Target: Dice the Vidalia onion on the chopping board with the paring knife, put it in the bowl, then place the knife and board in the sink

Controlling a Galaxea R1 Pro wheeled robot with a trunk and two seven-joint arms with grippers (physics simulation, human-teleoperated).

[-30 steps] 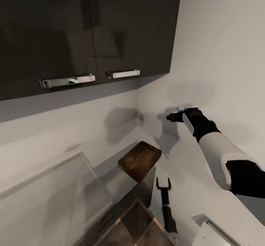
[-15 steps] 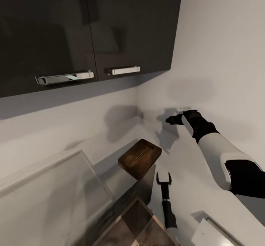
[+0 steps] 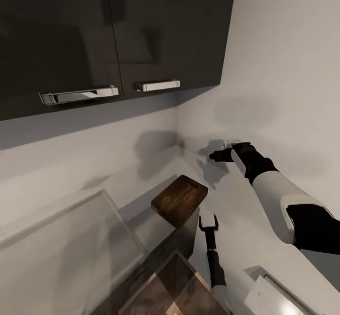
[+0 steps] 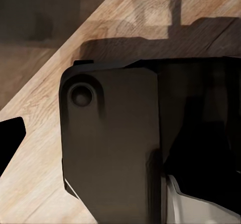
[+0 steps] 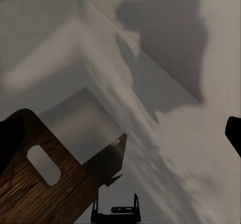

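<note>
The dark brown chopping board (image 3: 179,199) lies flat in the middle of the head view, its slot hole toward the wall corner; it also appears in the right wrist view (image 5: 35,189). My left gripper (image 3: 208,222) is out of the head view, over the wooden floor; the small fork just right of the board is my right gripper's reflection in the countertop. My right gripper (image 3: 218,155) is stretched out near the wall corner above the pale grey countertop (image 3: 156,171), open and holding nothing. The onion, sink and paring knife are out of view.
Dark glossy wall cabinets (image 3: 118,32) with chrome handles hang overhead. A glassy pale panel (image 3: 71,249) lies left of the board, and a dark block (image 3: 186,239) sits under it. A white squarish thing (image 3: 271,298) sits at the lower right; I cannot tell whether it is the bowl.
The view has tilted down slightly, so cabinets and board sit a bit higher. My right gripper has dropped a little lower toward the counter near the corner.
</note>
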